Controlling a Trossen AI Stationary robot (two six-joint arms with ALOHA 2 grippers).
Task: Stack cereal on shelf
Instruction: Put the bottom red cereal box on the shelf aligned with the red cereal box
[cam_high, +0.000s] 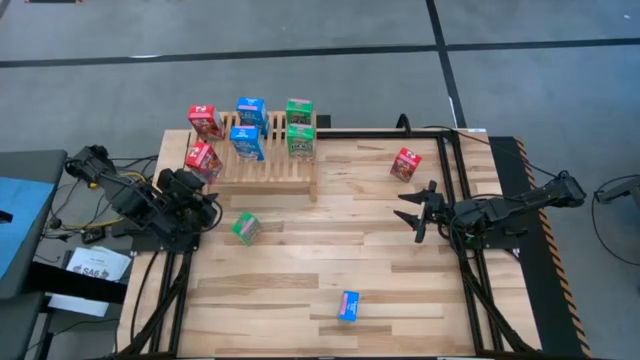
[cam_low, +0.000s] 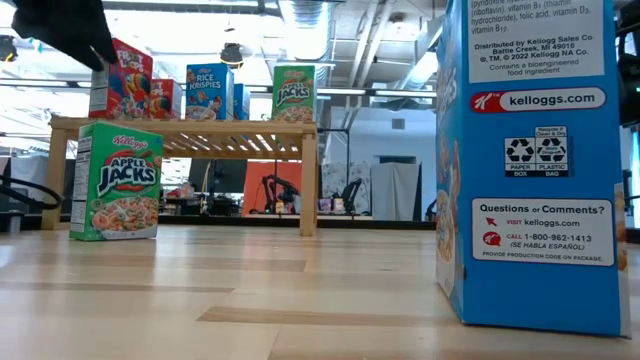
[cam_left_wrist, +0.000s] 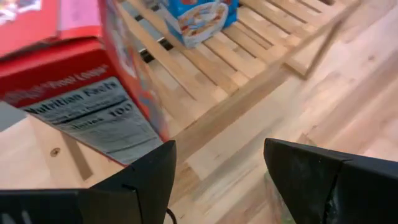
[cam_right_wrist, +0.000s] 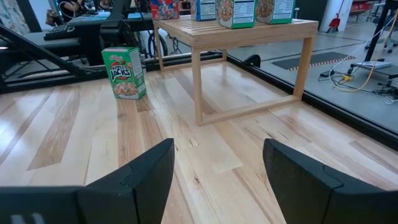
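Observation:
The slatted wooden shelf stands at the table's far left and carries several cereal boxes, among them a red one at its near left corner. My left gripper hovers just in front of that red box, open, with only bare table between its fingers. Three boxes lie apart on the table: a green one upright near the shelf, a red one at the far right, and a blue one near the front edge. My right gripper waits open at the right, holding nothing.
The shelf's legs and low rails stand on the table. In the low view the blue box fills the right side and the green box stands before the shelf. Bare planks lie at the table's middle.

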